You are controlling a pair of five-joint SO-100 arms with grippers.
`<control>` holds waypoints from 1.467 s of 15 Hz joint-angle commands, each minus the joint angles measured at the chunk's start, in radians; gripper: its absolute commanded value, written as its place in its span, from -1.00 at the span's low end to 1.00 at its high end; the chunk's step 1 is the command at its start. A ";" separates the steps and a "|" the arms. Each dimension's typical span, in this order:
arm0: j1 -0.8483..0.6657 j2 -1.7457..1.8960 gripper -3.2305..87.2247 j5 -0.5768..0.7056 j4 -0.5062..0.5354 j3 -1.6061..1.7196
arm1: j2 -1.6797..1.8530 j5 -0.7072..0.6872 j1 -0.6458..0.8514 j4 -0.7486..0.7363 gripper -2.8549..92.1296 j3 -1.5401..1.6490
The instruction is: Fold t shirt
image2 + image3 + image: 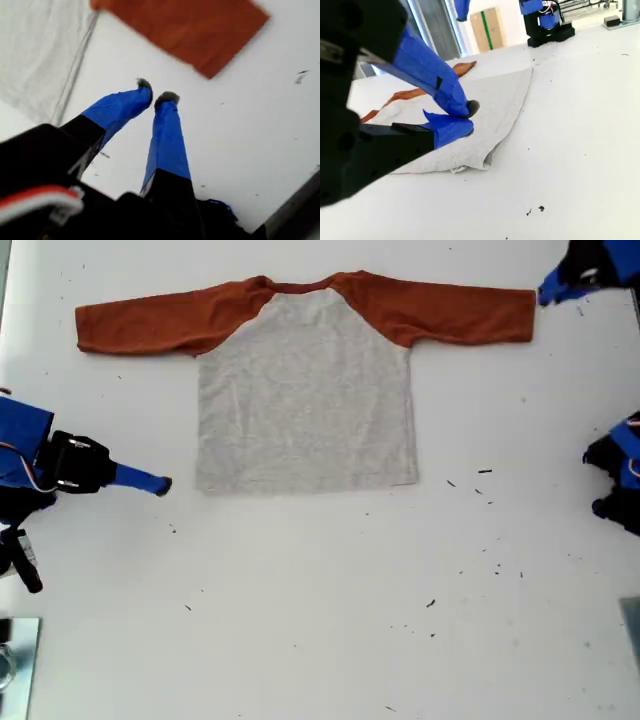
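Observation:
The t shirt point(305, 400) lies flat on the white table point(320, 620), grey body toward the front, both rust-orange sleeves spread out along the back. No print shows. My first gripper point(548, 292) hangs at the exterior view's top right, just beyond the cuff of one sleeve point(185, 30). Its blue fingers point(167, 130) almost meet at the tips, with nothing between them. My second gripper point(163, 485) sits low at the exterior view's left, a short way off the shirt's hem corner point(480, 162). It is shut and empty point(468, 117).
An arm's blue base point(620, 475) stands at the exterior view's right edge. Small dark specks point(485, 472) dot the table in front of the shirt. A metal piece point(15, 660) sits at the exterior view's bottom left. A cardboard box point(487, 27) stands beyond the table.

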 commanded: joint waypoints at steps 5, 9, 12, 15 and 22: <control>-0.014 0.008 -0.94 0.009 -0.003 0.009 | -0.284 -0.279 0.216 -0.265 -0.10 -0.040; -0.018 0.008 -0.94 0.009 -0.003 0.009 | -0.463 -0.342 0.209 -0.634 -0.18 0.222; -0.021 0.008 -0.94 0.009 -0.003 0.009 | -0.557 -0.357 0.206 -0.752 -0.87 0.282; -0.025 0.008 -0.94 0.008 -0.003 0.009 | -0.410 -0.367 0.199 -0.678 -0.87 0.295; -0.035 0.008 -0.94 0.002 -0.003 0.009 | -0.173 0.071 -0.517 -0.439 -0.87 -0.103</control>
